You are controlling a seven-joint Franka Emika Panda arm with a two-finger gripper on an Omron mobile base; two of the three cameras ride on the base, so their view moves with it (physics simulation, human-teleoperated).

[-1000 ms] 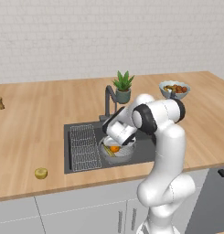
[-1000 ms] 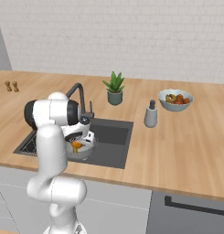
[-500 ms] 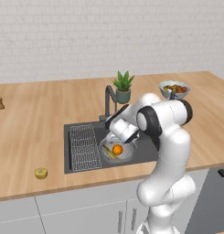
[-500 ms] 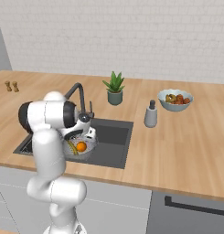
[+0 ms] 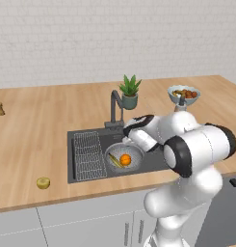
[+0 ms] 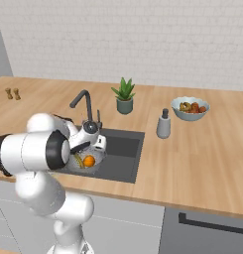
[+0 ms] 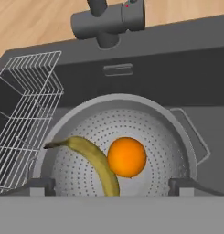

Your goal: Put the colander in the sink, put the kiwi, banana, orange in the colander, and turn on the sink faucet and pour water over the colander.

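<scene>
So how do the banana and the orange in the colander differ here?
The banana is long, slim and curved, yellow with a dark tip; the orange is a compact bright orange ball. The banana stretches from the colander's rim toward its middle, while the orange sits near the centre. They share the colander, lying side by side in the sink; whether they touch is unclear.
</scene>
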